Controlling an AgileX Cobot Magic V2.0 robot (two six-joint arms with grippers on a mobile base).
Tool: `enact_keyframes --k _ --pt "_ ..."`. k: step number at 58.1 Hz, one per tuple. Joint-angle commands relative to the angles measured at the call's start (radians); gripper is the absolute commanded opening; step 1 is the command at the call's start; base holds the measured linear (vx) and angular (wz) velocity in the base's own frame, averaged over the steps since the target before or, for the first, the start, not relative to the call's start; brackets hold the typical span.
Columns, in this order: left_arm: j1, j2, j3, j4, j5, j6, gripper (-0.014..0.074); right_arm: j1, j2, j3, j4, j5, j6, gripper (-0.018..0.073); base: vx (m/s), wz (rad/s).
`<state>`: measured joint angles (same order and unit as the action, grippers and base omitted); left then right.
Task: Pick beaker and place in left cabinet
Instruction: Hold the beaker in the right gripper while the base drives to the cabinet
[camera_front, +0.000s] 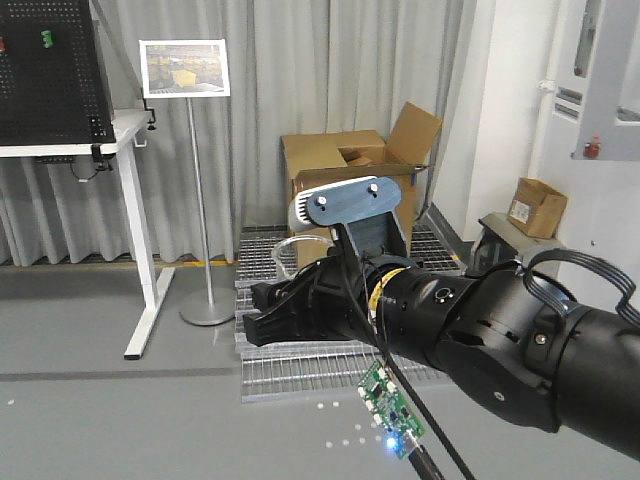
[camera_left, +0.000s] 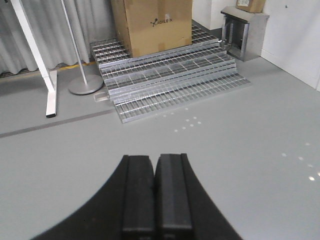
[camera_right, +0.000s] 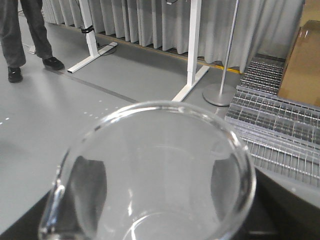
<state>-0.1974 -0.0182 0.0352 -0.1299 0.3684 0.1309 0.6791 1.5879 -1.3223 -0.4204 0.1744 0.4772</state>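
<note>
- Front-facing view: right arm (camera_front: 520, 340) is seen stretched from lower right twd centre-left, approx. level and low over the grey floor (camera_front: 100, 420). The right gripper (camera_front: 268, 312) is pointed left.
- Same view: a clear curved rim, taken to be the beaker (camera_front: 290, 246), is seen at the gripper's end, off the floor, in front of the steel grating (camera_front: 300, 370) and cardboard box (camera_front: 345, 160). The grip itself can't be made out from this angle.
- Left wrist view: left gripper (camera_left: 154, 165) is held above bare floor and aimed fwd at the grating and box. Its pads (camera_left: 137, 195) are pressed together w/ nothing between them.
- Right wrist view: the beaker's round mouth fills the lower frame, tilted twd the cam. Dark fingers (camera_right: 89, 185) are seen through the glass on both sides, so the beaker is clamped in the right gripper.
- Bkgd, right wrist view: a person's legs (camera_right: 27, 35) at upper left, white desk legs (camera_right: 192, 55) and a stand base (camera_right: 220, 94) beside the grating.
</note>
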Motion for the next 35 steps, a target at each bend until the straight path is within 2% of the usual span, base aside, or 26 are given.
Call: enact_keyframes --k 1,35 --pt "-0.006 -0.010 -0.019 -0.010 -0.082 -0.001 -0.0006 -0.003 -0.045 -0.039 -0.010 -0.082 -0.004 0.0009 0.60 0.02" --pt "-0.006 -0.010 -0.019 -0.010 -0.082 -0.001 -0.0006 -0.003 -0.045 -0.039 -0.010 -0.081 -0.004 0.0009 0.58 0.04"
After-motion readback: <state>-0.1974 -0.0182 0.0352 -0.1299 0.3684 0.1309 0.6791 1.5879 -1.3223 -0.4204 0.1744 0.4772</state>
